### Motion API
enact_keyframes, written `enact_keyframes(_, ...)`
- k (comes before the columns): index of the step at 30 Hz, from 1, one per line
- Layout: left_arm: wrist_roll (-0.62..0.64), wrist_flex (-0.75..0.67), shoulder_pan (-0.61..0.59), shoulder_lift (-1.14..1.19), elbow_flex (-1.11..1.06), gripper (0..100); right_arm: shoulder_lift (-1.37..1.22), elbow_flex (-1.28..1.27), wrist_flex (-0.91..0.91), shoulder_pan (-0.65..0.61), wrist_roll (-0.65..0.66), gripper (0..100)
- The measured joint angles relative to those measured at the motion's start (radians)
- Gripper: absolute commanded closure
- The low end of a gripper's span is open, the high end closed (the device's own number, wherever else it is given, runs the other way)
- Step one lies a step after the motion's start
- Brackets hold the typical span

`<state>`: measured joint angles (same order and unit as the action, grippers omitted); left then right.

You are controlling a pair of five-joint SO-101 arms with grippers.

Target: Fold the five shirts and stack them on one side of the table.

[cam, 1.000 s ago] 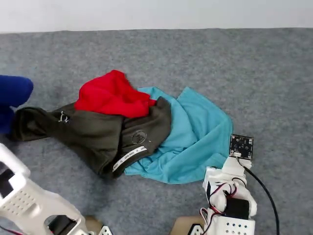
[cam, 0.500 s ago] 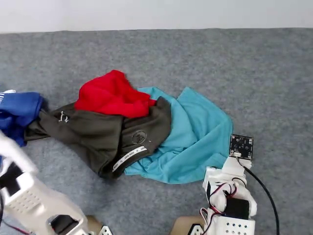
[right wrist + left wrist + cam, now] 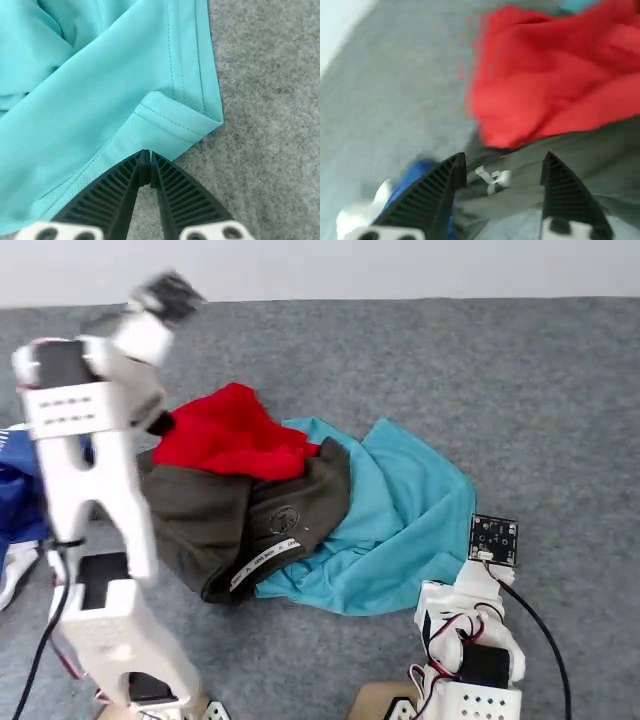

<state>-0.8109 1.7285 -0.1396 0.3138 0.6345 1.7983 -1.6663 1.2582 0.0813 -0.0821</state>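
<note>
1. None of the shirts is folded. The red shirt [image 3: 225,435], olive shirt [image 3: 215,525] and teal shirt [image 3: 400,505] lie crumpled in one overlapping heap mid-bench [image 3: 500,370]. The red lies on the olive, and the olive's edge lies over the teal.
2. The blue shirt [image 3: 18,490] is bunched at the bench's left edge, near the heap. A white cloth [image 3: 15,575] lies just beside it. It may be the fifth shirt, but we cannot tell.
3. Our judgement: no stack has been begun and all five folds are left, so the task is at its start.
4. The left fingers [image 3: 437,190] are spread and empty above the olive shirt, near the red one's edge.
5. The right fingers [image 3: 120,190] are pressed together at the teal hem. We see no cloth between them.
6. In the way: the shirts overlap, so each likely has to be pulled free and spread before folding. The raised left arm [image 3: 95,460] hides the heap's left part in the high view.
</note>
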Motion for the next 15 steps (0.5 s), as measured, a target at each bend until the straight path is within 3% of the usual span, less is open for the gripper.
enact_keyframes(9,-0.029,0.0,0.209,0.002,-0.132,75,0.0,0.0,0.0,0.0,0.0,99.0)
enact_keyframes(15,-0.028,0.0,0.265,0.117,-0.137,75,0.0,0.0,0.0,0.0,0.0,99.0)
